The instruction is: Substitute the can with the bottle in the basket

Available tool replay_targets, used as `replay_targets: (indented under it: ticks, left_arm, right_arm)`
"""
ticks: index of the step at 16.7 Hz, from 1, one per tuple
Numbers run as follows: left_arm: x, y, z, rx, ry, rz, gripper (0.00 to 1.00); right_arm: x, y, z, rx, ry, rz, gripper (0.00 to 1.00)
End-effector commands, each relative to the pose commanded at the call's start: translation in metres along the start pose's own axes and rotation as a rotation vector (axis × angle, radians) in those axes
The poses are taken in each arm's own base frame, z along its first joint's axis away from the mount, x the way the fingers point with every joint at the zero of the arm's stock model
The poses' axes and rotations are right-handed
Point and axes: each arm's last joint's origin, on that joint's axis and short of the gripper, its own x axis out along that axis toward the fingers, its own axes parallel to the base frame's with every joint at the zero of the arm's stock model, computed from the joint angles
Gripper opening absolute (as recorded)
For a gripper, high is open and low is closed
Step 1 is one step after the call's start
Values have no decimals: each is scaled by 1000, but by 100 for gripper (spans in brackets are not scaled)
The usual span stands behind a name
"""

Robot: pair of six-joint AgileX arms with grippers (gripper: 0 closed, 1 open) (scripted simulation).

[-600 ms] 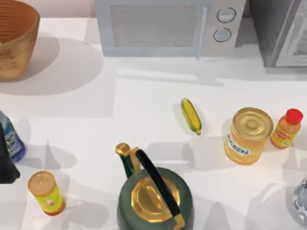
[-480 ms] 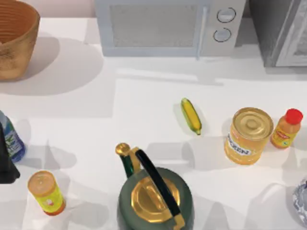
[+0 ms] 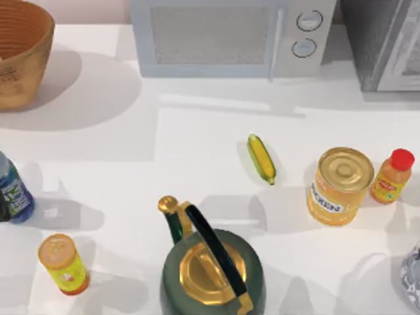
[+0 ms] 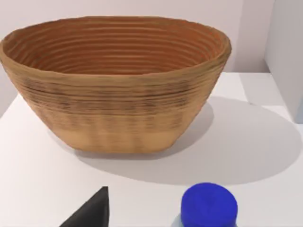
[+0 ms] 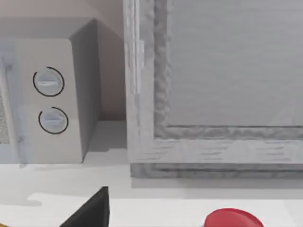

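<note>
The bottle (image 3: 13,190) stands upright at the left edge of the top view, mid-height, blue cap (image 4: 209,205) up. A dark sliver of the left gripper (image 3: 2,209) sits just beside it at the frame edge (finger state cannot be told). The wicker basket (image 3: 33,52) occupies the upper left corner, well apart from the bottle. Lower left stands a yellow-green cylinder (image 3: 63,264); the green kettle (image 3: 211,262) is at bottom centre.

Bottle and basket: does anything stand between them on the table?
No. In the left wrist view the white table between the bottle and the basket is bare apart from the basket's shadow; the top view agrees.
</note>
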Motion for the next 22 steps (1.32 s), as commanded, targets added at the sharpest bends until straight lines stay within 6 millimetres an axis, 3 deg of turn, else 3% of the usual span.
replay_targets:
  ticks: [3, 6, 9, 12, 16, 19, 22]
  left_arm:
    - [14, 4, 43, 8, 126, 14, 100]
    - [45, 10, 90, 16, 264, 21, 100]
    - [94, 20, 130, 22, 409, 19, 100]
    - [155, 32, 154, 23, 554, 11, 100]
    - [243, 51, 156, 19, 735, -12, 100]
    - [302, 64, 137, 13, 852, -34, 100]
    - [346, 75, 109, 5, 946, -58, 100]
  right_arm:
    - [0, 0, 0, 0, 0, 0, 100]
    - [0, 0, 0, 0, 0, 0, 100]
    - [0, 0, 0, 0, 0, 0, 100]
    - [0, 0, 0, 0, 0, 0, 100]
    - [0, 0, 0, 0, 0, 0, 100]
    - [0, 0, 0, 0, 0, 0, 100]
    - [0, 0, 0, 0, 0, 0, 100]
